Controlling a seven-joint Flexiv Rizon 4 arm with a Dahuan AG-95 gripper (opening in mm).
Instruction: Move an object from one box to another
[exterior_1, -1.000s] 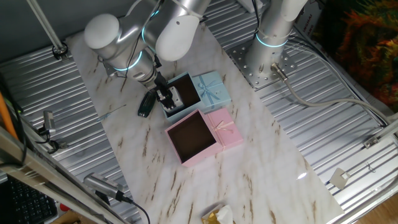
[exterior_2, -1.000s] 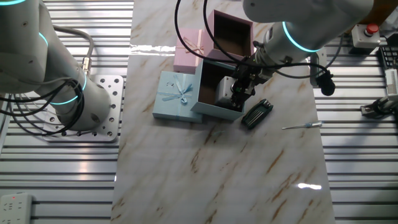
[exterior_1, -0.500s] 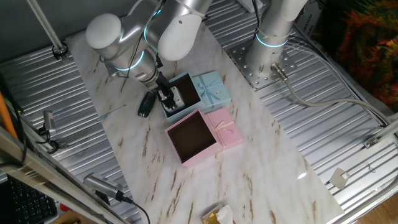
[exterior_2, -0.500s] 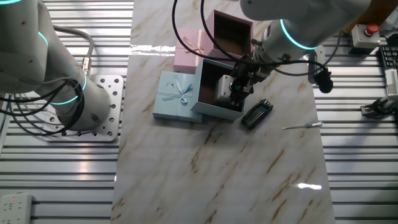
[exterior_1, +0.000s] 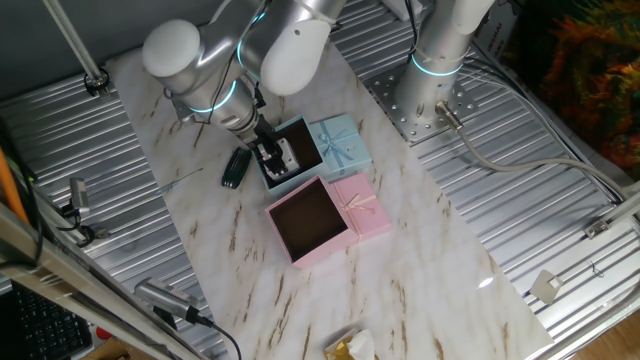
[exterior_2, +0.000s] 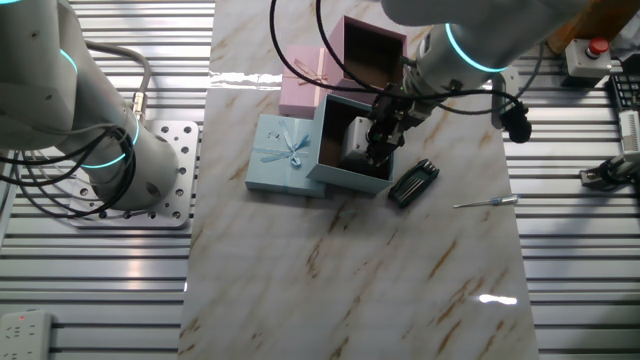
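Writing cannot be read on any thing. End effector (exterior_1: 270, 155) reaches into the blue box (exterior_1: 308, 146). White block (exterior_2: 355, 155) is inside, held in its fingers. Pink box (exterior_1: 310, 218) stands near.

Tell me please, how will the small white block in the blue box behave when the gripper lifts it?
The block looks rigid and boxy, so it probably won't bend or roll. Being much smaller than the blue box, it is likely light. Its smooth-looking sides might slip in the gripper.
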